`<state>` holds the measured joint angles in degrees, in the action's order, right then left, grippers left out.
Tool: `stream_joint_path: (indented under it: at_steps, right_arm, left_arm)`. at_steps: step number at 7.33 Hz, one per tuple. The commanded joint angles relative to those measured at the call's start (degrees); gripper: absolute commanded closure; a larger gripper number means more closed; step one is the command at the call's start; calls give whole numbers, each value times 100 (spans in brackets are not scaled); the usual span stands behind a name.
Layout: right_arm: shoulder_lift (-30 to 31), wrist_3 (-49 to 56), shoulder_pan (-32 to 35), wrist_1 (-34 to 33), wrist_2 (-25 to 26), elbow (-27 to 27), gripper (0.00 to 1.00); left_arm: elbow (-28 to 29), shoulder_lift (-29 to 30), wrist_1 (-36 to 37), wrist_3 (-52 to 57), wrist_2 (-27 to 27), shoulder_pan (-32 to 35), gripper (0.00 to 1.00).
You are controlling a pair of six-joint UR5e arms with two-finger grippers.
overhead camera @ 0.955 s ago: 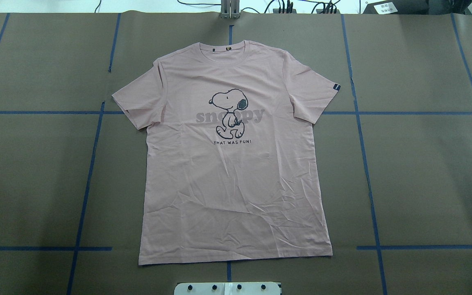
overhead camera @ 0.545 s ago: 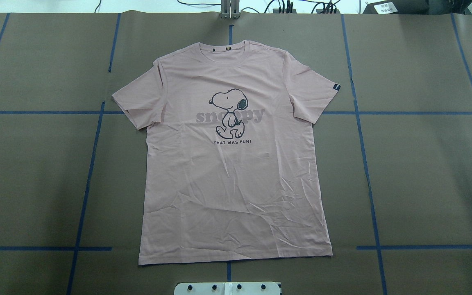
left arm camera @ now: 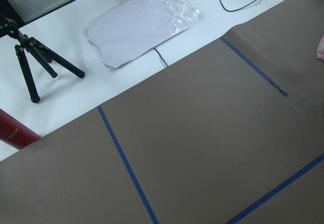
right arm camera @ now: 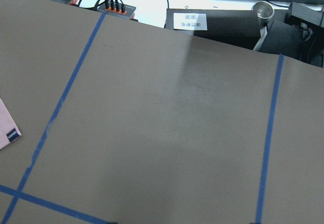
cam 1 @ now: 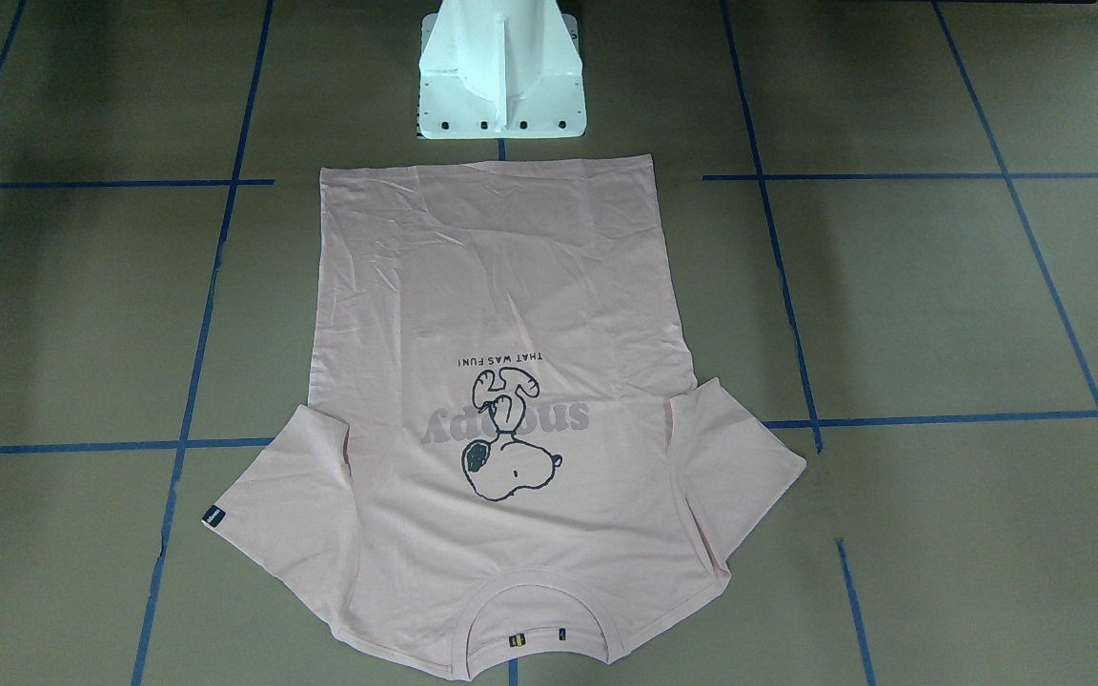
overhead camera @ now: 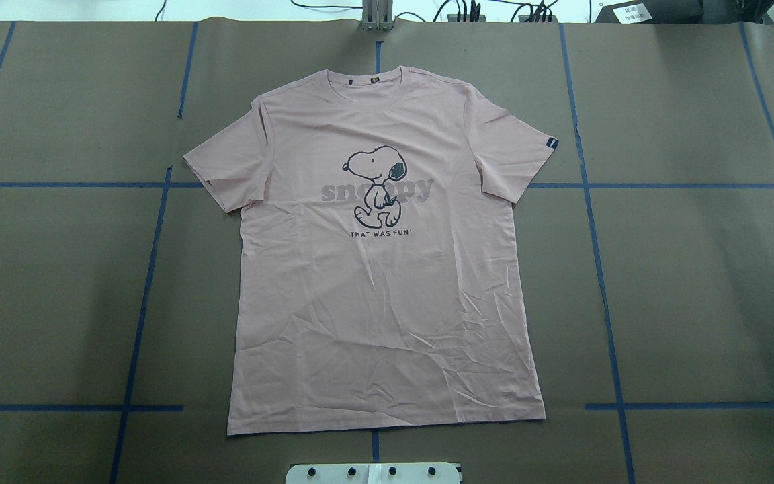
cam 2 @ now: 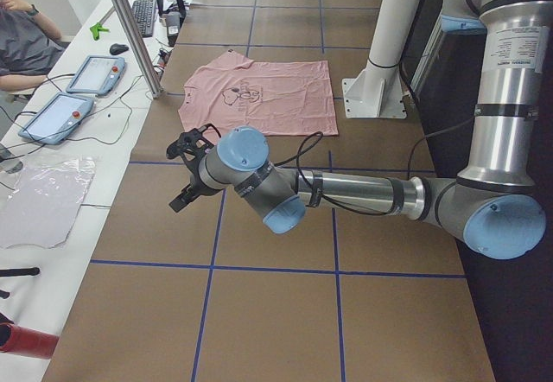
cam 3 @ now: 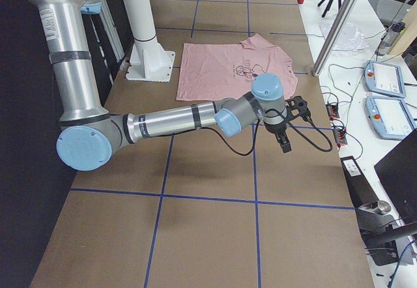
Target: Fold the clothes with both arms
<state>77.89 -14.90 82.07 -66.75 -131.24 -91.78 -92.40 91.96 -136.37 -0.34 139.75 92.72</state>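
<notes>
T-shirt flat, print up, centred on table. Thin, limp, light cloth; probably best pinched at hem corners. Left gripper and right gripper well off it; both open.

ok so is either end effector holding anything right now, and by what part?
Nothing is held. The T-shirt lies flat on the table; the left end effector and right end effector hang beside it, clear of the cloth.
</notes>
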Motion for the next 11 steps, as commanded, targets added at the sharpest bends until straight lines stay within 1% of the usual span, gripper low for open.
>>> stream_joint_path:
  at_steps: [1, 2, 4, 5, 6, 7, 8, 9, 11]
  right_arm:
    - [-702, -1071, -786, 109, 150, 239, 1]
    - [-922, -1660, -1207, 101, 656, 248, 0]
    - [-1293, -3031, -2182, 110, 1859, 283, 0]
    - [-1337, -3272, -2561, 406, 2248, 458, 1]
    - [-1320, -3483, -2764, 1252, 2322, 921, 2]
    - [-1364, -3859, -3001, 1896, 2636, 1473, 4]
    - [-1442, -3967, -3204, 1990, 3048, 1670, 7]
    - [-1443, -4177, -3345, 1999, 3200, 1716, 16]
    - [-1565, -4416, -3504, 1999, 3490, 1908, 21]
  left_arm:
    - [3, -11, -223, -158, 43, -439, 0]
    - [-6, -11, -241, -211, 52, -465, 0]
    - [-15, 6, -241, -221, 52, -474, 0]
    - [-15, 6, -241, -221, 52, -474, 0]
    - [-24, 15, -241, -229, 52, -474, 0]
    - [-41, 6, -249, -229, 61, -474, 0]
    - [-50, 6, -250, -238, 61, -474, 0]
    - [-50, 15, -250, -229, 61, -474, 0]
    - [-50, 6, -258, -221, 61, -483, 0]
